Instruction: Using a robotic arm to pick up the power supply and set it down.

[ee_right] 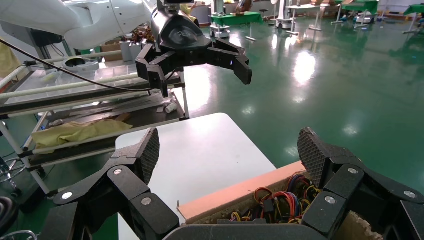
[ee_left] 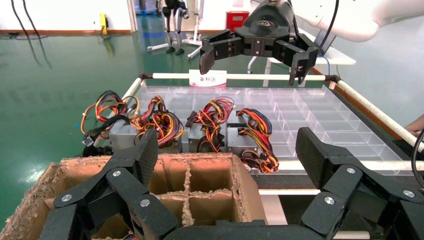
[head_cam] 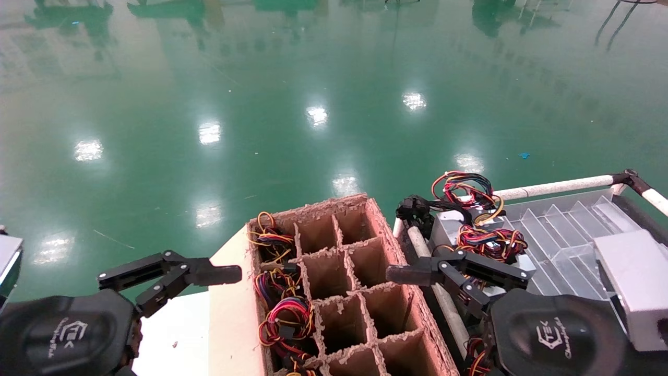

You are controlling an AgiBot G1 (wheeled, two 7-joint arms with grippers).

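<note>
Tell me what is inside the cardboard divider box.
In the cardboard box, the cells along the robot's left edge hold coloured wire bundles; whatever lies beneath them is covered. The other visible cells look empty.

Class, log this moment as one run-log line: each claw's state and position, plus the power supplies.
left claw: open, empty, beside cardboard crate | right claw: open, empty, over crate edge | power supplies: on clear tray, ungrasped

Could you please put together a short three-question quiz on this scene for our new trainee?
1. True or false: the left gripper holds a power supply.
2. The cardboard divider box lies: A) between the two grippers, B) left of both, C) inside the clear tray.
3. Where do the power supplies outside the box rest?

Key
1. False; its fingers are open and empty, as are the right gripper's.
2. A
3. On the clear plastic compartment tray, along its edge nearest the box.
</note>
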